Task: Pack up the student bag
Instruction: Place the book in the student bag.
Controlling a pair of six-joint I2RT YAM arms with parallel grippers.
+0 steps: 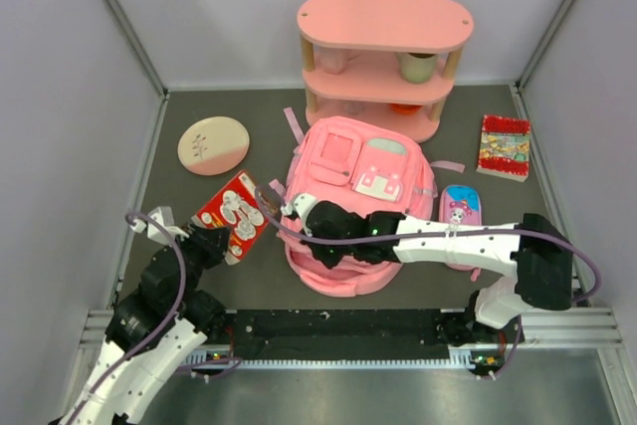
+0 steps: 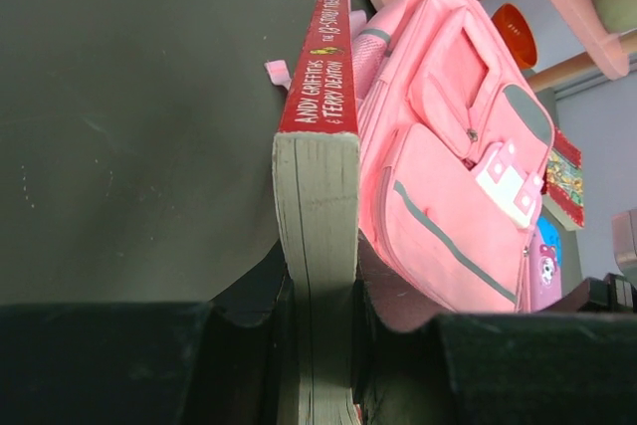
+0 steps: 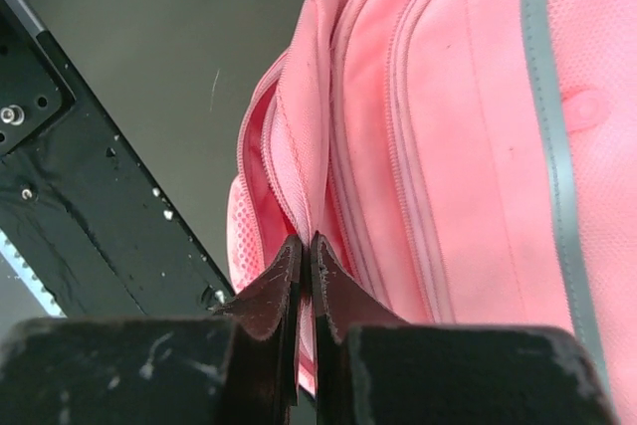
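My right gripper (image 3: 307, 248) pinching soft pink fabric at the zip mouth of the student bag (image 1: 343, 151), bag mid-table before the rounded pink shelf (image 1: 383, 57), oval pencil case (image 1: 460, 208) alongside, my left gripper (image 2: 320, 286) clamping a thick red-spined paperback (image 2: 317, 186) beside it

The whole worktop (image 1: 169, 196) is viewed from above and behind the arm bases, facing down and toward the far wall. From just behind the left fingers (image 2: 239, 355), a low view is taken across the worktop toward the far right, with the red book (image 2: 317, 196) close in front. The right fingers (image 3: 264, 301) are viewed at very close range against the student bag (image 3: 448, 146), which is shared by all three views.
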